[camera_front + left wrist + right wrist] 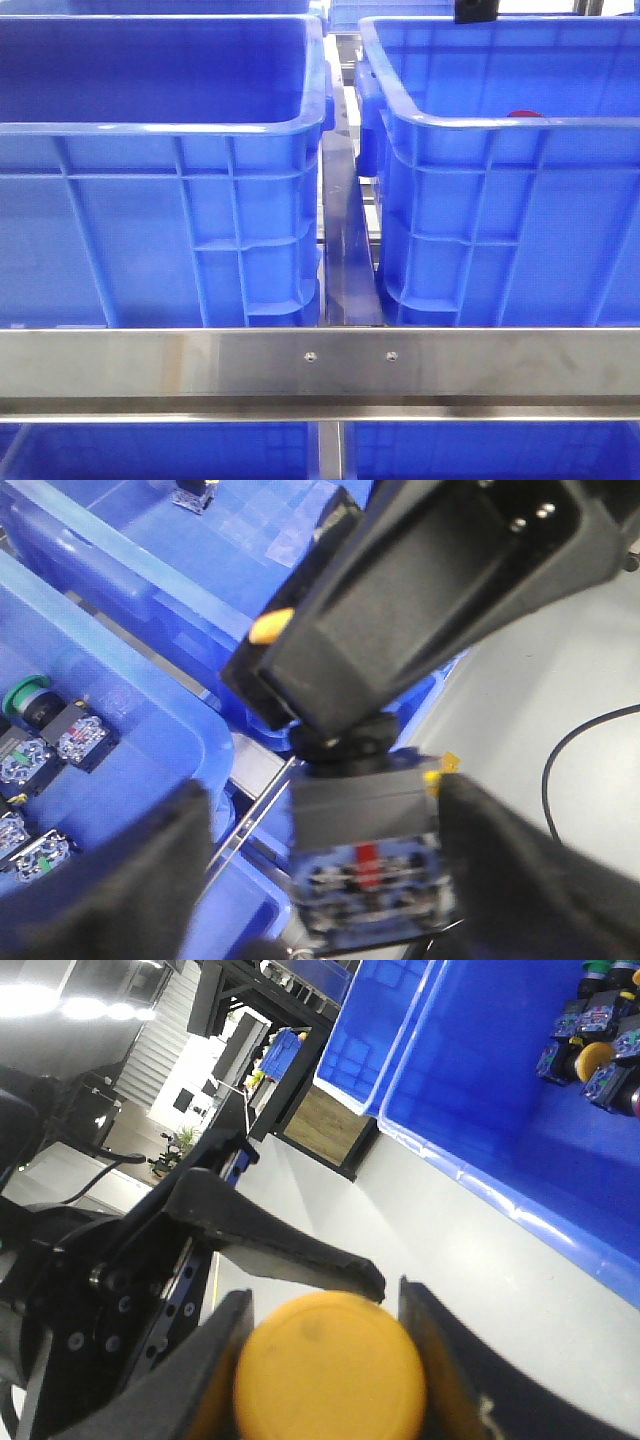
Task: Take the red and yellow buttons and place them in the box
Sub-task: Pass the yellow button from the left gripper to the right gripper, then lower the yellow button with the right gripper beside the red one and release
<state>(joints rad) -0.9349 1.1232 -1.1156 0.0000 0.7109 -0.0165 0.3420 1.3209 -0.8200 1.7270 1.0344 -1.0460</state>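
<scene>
Right gripper [330, 1370]: my 2 fingers clamped on the yellow button [330, 1372], dome toward the wrist camera | Left gripper [325, 880]: clamped on a switch block [365, 865] | Box [520, 1110]: beyond the yellow button, open top facing me; right arm nearer.
</scene>
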